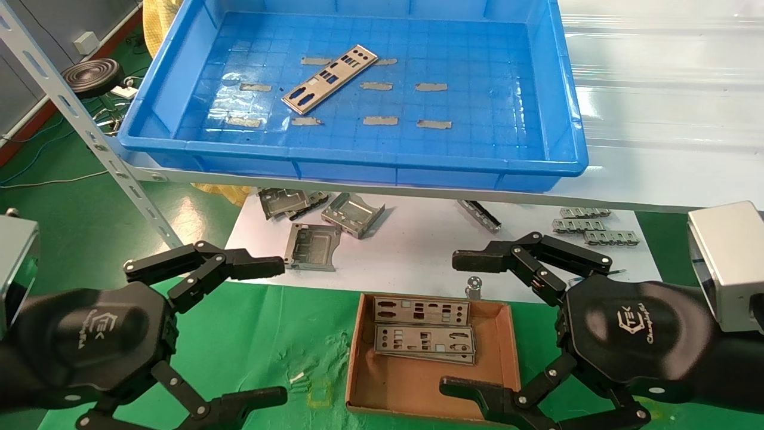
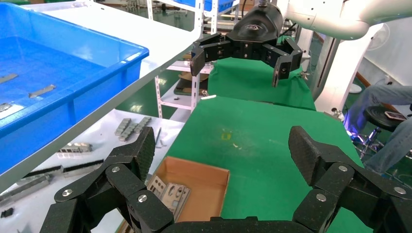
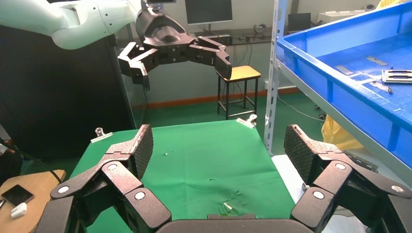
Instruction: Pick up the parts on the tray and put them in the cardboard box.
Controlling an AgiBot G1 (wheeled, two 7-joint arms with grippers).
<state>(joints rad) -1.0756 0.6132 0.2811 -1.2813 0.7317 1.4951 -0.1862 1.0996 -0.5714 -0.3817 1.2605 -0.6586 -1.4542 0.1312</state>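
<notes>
- One part (image 1: 329, 79) is left on the tray (image 1: 564, 101), lying at an angle a little left of the middle of the floor, in among the tape strips (image 1: 380, 120).
- The cardboard box (image 1: 507, 340) sits near, on the green cloth (image 1: 268, 334) between the two arms, with a small stack of plates (image 1: 424, 329) in its far half.
- Left gripper (image 1: 262, 331) and right gripper (image 1: 465, 325) both hover low either side of the box, fingers spread wide, holding nothing.
- Looks like we're between picks: next, one arm has to go up and over the tray wall, then pinch that plate. It's thin and flat, so getting a grip will probably be fiddly.
- Can't count the stack in the box exactly; I see at least two. The brackets (image 1: 334, 222) under the shelf are partly hidden by it.
</notes>
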